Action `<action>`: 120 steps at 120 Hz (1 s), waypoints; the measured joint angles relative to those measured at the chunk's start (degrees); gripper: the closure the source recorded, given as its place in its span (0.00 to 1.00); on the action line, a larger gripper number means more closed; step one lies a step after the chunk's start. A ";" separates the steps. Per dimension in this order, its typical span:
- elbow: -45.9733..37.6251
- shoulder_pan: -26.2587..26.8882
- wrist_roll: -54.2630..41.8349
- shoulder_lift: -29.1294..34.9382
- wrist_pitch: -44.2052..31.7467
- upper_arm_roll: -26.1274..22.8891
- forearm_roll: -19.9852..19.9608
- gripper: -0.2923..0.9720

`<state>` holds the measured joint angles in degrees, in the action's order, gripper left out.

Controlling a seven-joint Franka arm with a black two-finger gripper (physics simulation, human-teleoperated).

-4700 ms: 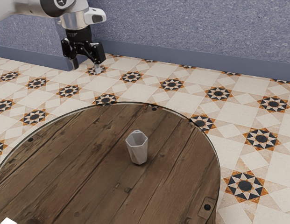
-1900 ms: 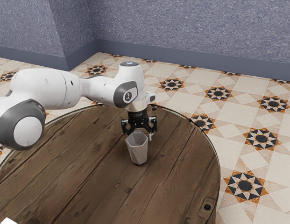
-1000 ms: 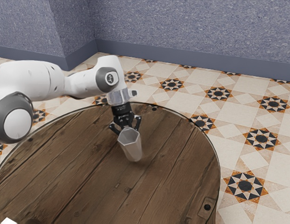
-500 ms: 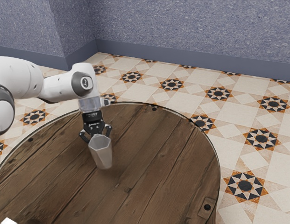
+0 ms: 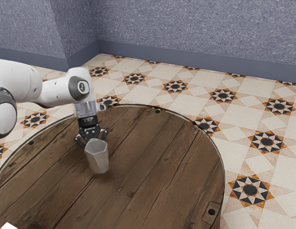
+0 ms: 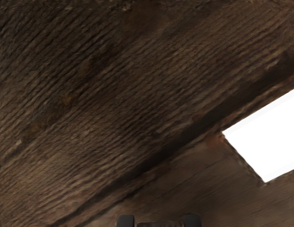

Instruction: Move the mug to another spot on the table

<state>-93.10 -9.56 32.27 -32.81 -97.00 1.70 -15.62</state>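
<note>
A pale grey faceted mug point(image 5: 96, 156) with no visible handle stands upright on the round dark wooden table point(image 5: 157, 162), left of the table's middle in the exterior view. My black gripper point(image 5: 91, 140) comes down from above and is closed around the mug, one finger on each side of it. The white arm reaches in from the exterior view's left. In the wrist view I see wood planks point(image 6: 113, 104) close up and a bright white patch point(image 6: 267, 142) off to one side.
The table's edge curves round at the back and at the exterior view's right, with a patterned tile floor point(image 5: 243, 105) beyond it. A blue-grey wall point(image 5: 195, 24) runs along the back.
My gripper came down, closed around the mug and carried it from the table's middle toward the exterior view's left. In the last half second it moved slightly further left.
</note>
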 joint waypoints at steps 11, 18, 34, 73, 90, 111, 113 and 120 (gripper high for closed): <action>1.42 -0.05 -0.16 -1.37 0.09 0.03 -0.01 0.84; 1.66 -0.09 -0.25 -1.95 0.07 0.08 0.05 0.84; 1.76 -0.10 -0.45 -2.88 -0.37 0.08 -0.34 0.74; 1.80 -0.22 -2.31 -1.87 -4.22 0.09 -1.33 0.35; 1.59 -0.01 -4.42 1.15 -9.22 -0.28 1.13 0.29; -6.37 0.13 -7.34 12.78 -14.39 -2.87 10.76 0.26; -7.60 0.14 -7.63 14.45 -14.73 -3.20 11.54 0.26; -11.64 0.13 -8.96 20.13 -15.68 -4.56 13.58 0.25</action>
<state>-104.74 -9.43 23.31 -12.67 -112.67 -2.86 -2.04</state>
